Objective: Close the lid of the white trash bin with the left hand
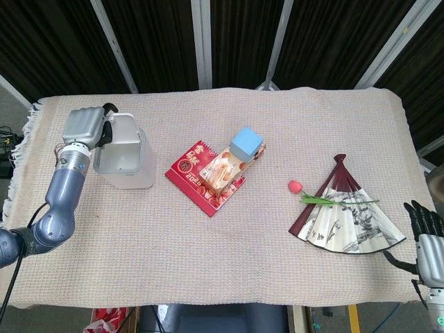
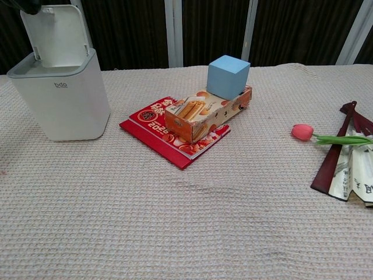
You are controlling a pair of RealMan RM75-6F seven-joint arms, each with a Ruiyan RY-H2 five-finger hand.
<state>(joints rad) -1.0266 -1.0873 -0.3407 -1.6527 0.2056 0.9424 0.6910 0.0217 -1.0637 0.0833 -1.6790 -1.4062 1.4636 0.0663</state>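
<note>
One left hand [image 1: 84, 127] beside the upright lid [image 2: 55, 35]; white trash bin [image 2: 61, 100] open.

Your left hand [image 1: 84, 127] sits up at about 10 o'clock in the head view, silver back facing the camera, dark fingers [image 1: 107, 109] curled over its far side. Can't honestly tell whether they're closed on anything. The blue-grey left forearm [image 1: 61, 201] runs from the wrist down toward 8 o'clock, bending at the elbow near the frame edge. Your right hand [image 1: 426, 236] is parked low at 4 o'clock, black fingers [image 1: 418, 216] spread, pointing up, holding nothing.
</note>
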